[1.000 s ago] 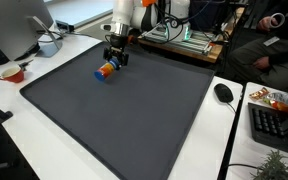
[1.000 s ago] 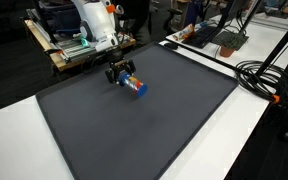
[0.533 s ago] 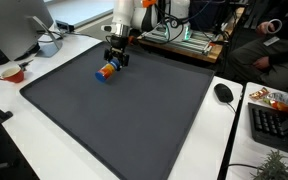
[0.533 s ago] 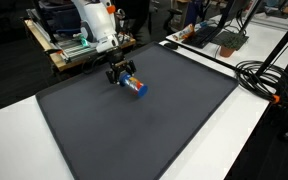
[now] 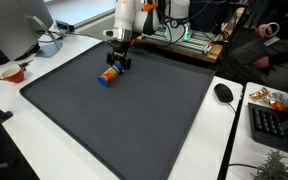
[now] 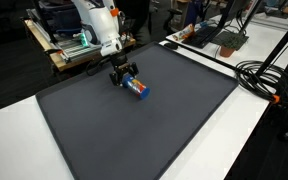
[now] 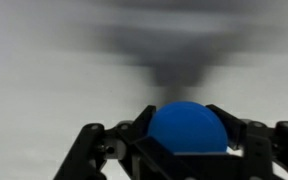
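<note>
A small blue, orange and red cylindrical toy lies on its side on the dark grey mat, near the mat's far edge; it also shows in the exterior view. My gripper is low over it, fingers closed round its end, as the exterior view also shows. In the wrist view the toy's round blue end fills the space between the two black fingers, which press on both its sides.
A red cup sits beside the mat. A black mouse and keyboard lie at the other side. Cables run along the white table; equipment racks stand behind the arm.
The arm has shifted slightly, and the gripper and toy sit a touch farther along the mat. The fingers stay round the toy.
</note>
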`<control>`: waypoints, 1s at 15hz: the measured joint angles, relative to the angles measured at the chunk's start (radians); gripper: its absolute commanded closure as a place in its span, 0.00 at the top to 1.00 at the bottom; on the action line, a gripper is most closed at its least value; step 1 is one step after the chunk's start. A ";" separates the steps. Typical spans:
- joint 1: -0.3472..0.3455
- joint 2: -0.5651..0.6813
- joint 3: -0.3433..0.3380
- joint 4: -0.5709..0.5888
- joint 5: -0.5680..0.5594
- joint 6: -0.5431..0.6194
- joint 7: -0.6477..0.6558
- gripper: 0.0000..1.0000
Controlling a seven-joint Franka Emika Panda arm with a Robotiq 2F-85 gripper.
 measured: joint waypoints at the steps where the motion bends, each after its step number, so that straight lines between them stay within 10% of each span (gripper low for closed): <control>1: 0.007 0.006 -0.002 0.004 0.013 0.000 -0.001 0.31; 10: 0.059 0.020 -0.027 0.016 0.081 -0.034 -0.004 0.99; 15: 0.060 0.019 -0.028 0.021 0.083 -0.041 -0.004 1.00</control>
